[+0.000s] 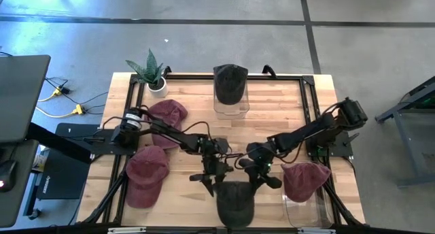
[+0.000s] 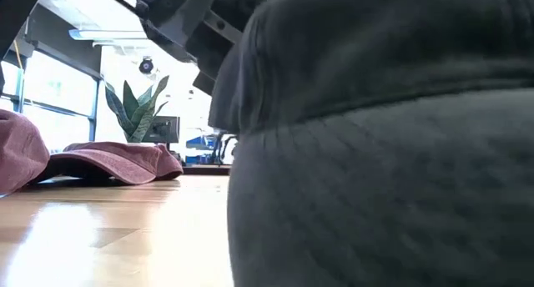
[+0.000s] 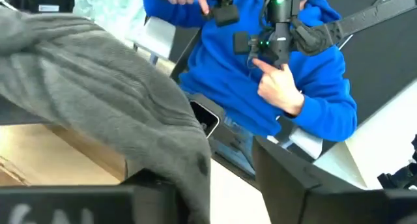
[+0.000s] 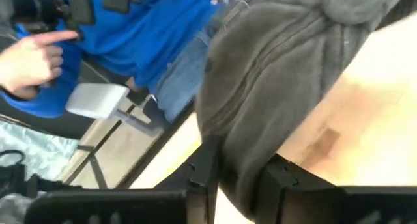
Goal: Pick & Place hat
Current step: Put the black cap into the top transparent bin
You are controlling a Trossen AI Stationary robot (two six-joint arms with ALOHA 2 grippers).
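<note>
A dark grey hat [image 1: 235, 203] lies at the middle of the table's near edge and fills the right of the low view [image 2: 384, 170]. My right gripper [image 1: 262, 180] is at its far right edge, shut on the fabric. At the far left edge, my left gripper [image 1: 209, 185] is open. A hanging fold of the hat [image 3: 192, 165] is between its fingers. Whether the hat rests on the table, I cannot tell. My left gripper has the hat's hanging edge [image 3: 163, 175] lying against one finger [image 3: 78, 204]. The other finger [image 3: 306, 191] stands apart from the cloth, with a gap showing between. My right gripper pinches the hat's rim [image 4: 240, 175] between its two fingers [image 4: 203, 178], slanting down from the table's far right. The crown bulges beyond the fingers, above the wood.
Maroon hats lie at the left [image 1: 168, 115] [image 1: 146, 173], and one sits on a clear box [image 1: 306, 181] at the near right. Another dark hat [image 1: 230, 83] tops a clear box at the far middle. A plant [image 1: 151, 74] stands far left. A person in blue [image 3: 260, 87] is past the near edge.
</note>
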